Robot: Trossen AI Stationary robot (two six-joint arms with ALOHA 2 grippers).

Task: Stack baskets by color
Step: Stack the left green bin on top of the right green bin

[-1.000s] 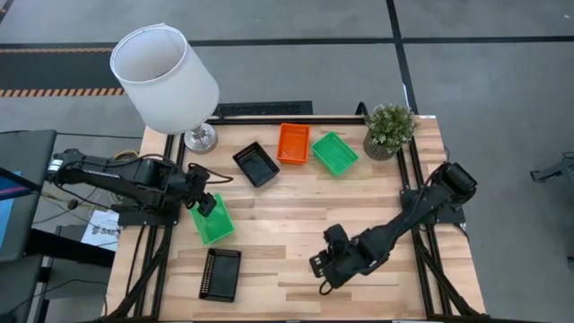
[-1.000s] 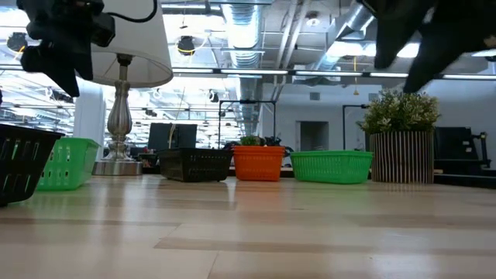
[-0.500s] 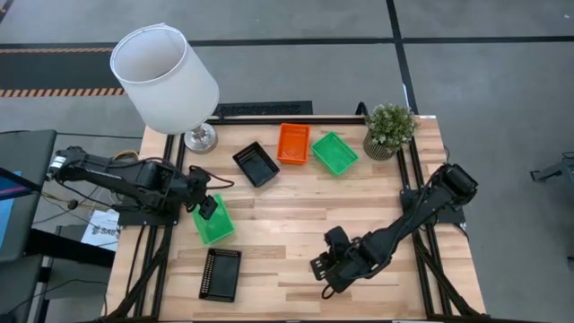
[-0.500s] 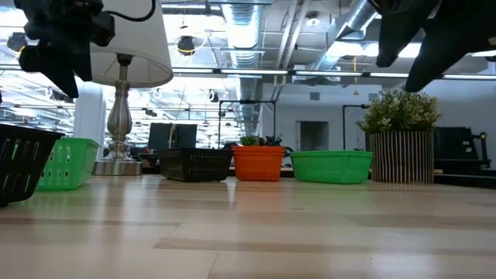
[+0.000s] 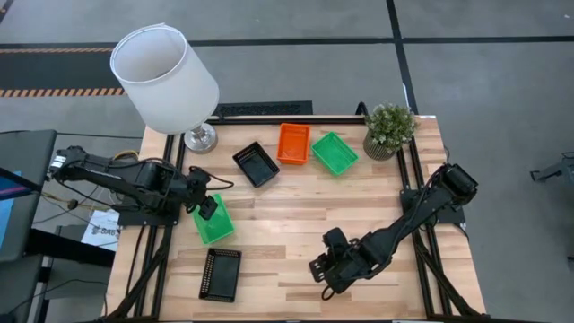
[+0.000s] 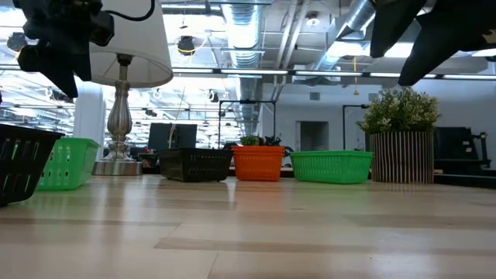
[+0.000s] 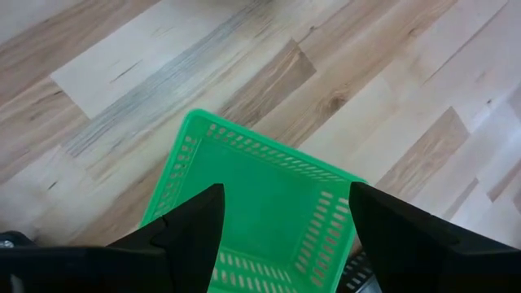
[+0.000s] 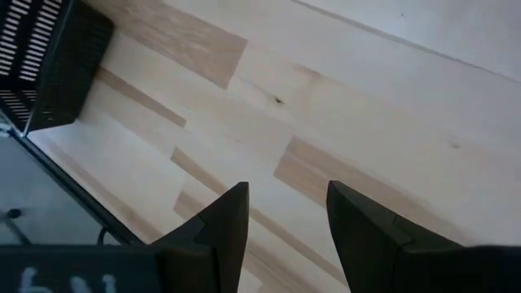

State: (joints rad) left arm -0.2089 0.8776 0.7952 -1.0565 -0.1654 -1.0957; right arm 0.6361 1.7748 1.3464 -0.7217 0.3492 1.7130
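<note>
My left gripper (image 5: 208, 208) hangs open, pointing down, just above a green basket (image 7: 252, 203) that rests on its base at the table's left side (image 5: 216, 224). Its fingers stand over the basket's inside and touch nothing. A black basket (image 5: 221, 274) lies near the front left corner. At the back stand a black basket (image 5: 256, 164), an orange basket (image 5: 293, 144) and a second green basket (image 5: 334, 152), side by side. My right gripper (image 5: 319, 269) hovers open over bare wood at the front middle, with the front black basket (image 8: 49, 65) off to its side.
A white-shaded lamp (image 5: 164, 79) stands at the back left corner and a small potted plant (image 5: 389, 130) at the back right. Bare wooden tabletop (image 5: 296, 211) spans the middle and the right front.
</note>
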